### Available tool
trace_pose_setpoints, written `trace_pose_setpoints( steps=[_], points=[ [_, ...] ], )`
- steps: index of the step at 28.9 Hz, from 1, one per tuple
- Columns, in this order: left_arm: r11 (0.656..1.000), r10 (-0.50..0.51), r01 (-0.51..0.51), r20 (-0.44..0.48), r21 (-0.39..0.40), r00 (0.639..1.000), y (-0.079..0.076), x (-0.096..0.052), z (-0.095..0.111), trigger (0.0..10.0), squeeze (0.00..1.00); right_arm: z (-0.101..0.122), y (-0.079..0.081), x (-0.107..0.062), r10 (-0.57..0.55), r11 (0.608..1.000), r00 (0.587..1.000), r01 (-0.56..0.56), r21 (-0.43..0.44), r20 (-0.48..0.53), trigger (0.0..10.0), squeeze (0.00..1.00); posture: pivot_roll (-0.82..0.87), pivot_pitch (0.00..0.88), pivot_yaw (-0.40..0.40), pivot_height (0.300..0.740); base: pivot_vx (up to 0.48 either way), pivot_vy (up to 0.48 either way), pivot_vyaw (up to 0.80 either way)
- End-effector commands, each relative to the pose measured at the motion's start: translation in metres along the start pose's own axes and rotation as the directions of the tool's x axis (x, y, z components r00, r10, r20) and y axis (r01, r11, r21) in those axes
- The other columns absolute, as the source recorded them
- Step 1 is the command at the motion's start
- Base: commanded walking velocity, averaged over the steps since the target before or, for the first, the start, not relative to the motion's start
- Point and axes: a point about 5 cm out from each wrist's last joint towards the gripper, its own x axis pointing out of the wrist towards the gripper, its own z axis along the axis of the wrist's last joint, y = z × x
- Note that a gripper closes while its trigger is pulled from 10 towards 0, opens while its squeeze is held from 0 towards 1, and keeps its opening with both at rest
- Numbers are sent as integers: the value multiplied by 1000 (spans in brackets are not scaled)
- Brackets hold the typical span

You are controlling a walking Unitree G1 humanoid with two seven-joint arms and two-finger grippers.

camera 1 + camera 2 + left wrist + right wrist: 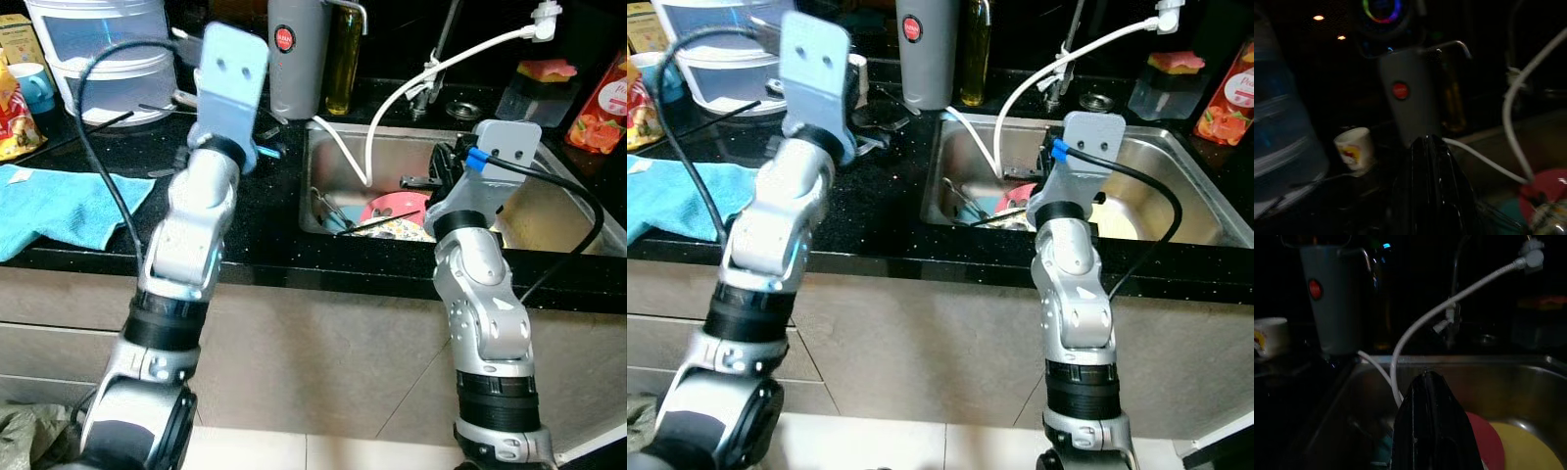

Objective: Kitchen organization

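The steel sink (558, 201) holds a red plate (396, 207), a yellow plate (1528, 450), a patterned dish (404, 231) and some utensils (328, 208). My right gripper (1425, 377) hangs shut and empty over the sink's left half, above the red plate. My left gripper (1427, 142) is shut and empty over the black counter (265, 211). It points toward a grey jug with a red button (294, 49) and a small white cup (1354, 147). In the eye views its fingers are hidden behind the wrist mount.
A white hose (392, 103) loops from the tap into the sink. An oil bottle (343, 54) stands beside the jug. Stacked clear plastic boxes (103, 49) and a blue towel (64, 206) lie at the left. A sponge box (544, 83) and a red packet (605, 113) sit at the back right.
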Motion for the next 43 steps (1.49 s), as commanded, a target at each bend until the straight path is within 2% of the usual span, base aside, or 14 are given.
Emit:
trace_pose_setpoints(
  steps=[1, 3, 5, 8, 14, 17, 19, 20, 27, 29, 31, 36, 38, 43],
  points=[
    [999, -41, 41, 27, -5, 999, -9, -8, 2, 10000, 0, -5, -1, -5, -4, 1000, 1000, 4, -22, -12, 10000, 0, 276, 45, -50, 740, 0, 0, 0],
    [996, -87, 87, 41, 6, 995, -16, -25, -4, 10000, 0, -18, -9, -13, -24, 998, 999, 22, -57, -38, 10000, 0, 266, 52, -67, 740, 0, 0, 0],
    [995, -101, 101, 44, 11, 994, -18, -30, -6, 10000, 0, -21, -12, -16, -30, 998, 998, 27, -65, -47, 10000, 0, 266, 52, -67, 740, 0, 0, 0],
    [986, -165, 165, 39, 8, 985, -24, -60, -20, 10000, 0, -33, -22, -33, -50, 995, 996, 43, -88, -75, 10000, 0, 245, 61, -85, 740, 0, 0, 0],
    [977, -214, 214, -26, -11, 976, -27, -88, -37, 10000, 0, -42, -28, -51, -36, 993, 993, 23, -114, -116, 10000, 0, 225, 66, -100, 740, 0, 0, 0],
    [980, -194, 187, -132, -61, 972, -20, -107, -54, 10000, 0, -51, -30, -68, -12, 992, 987, -8, -126, -163, 10000, 0, 205, 69, -112, 740, 0, 0, 0],
    [981, -194, 188, -151, -55, 969, -17, -111, -57, 10000, 0, -53, -30, -73, -10, 992, 985, -12, -126, -174, 10000, 0, 204, 70, -113, 740, 0, 0, 0],
    [982, -191, 187, -179, -39, 965, -11, -122, -62, 10000, 0, -60, -30, -84, -10, 992, 979, -16, -125, -203, 10000, 0, 198, 71, -111, 740, 0, 0, 0],
    [984, -180, 178, -263, -31, 948, 1, -148, -69, 10000, 0, -68, -26, -96, -12, 993, 973, -15, -114, -232, 10000, 0, 192, 70, -95, 740, 0, 0, 0],
    [984, -180, 178, -263, -31, 948, 1, -148, -69, 10000, 0, -68, -26, -96, -12, 993, 973, -15, -114, -232, 10000, 0, 192, 70, -95, 740, 0, 0, 0],
    [986, -168, 156, -339, -64, 926, 7, -164, -74, 10000, 0, -72, -22, -104, 9, 995, 965, -34, -94, -263, 10000, 0, 192, 70, -89, 740, 0, 0, 0],
    [983, -176, 135, -418, -126, 891, 11, -176, -81, 10000, 0, -76, -19, -109, 36, 996, 956, -59, -74, -291, 10000, 0, 194, 67, -87, 740, 0, 0, 0],
    [969, -224, 131, -519, -209, 825, 10, -192, -92, 10000, 0, -82, -14, -113, 85, 993, 941, -108, -51, -326, 10000, 0, 196, 63, -85, 740, 0, 0, 0],
    [956, -261, 120, -586, -268, 767, 12, -203, -104, 10000, 0, -86, 0, -119, 213, 974, 908, -228, 0, -360, 10000, 0, 201, 50, -82, 740, 0, 0, 0]
  ],
)
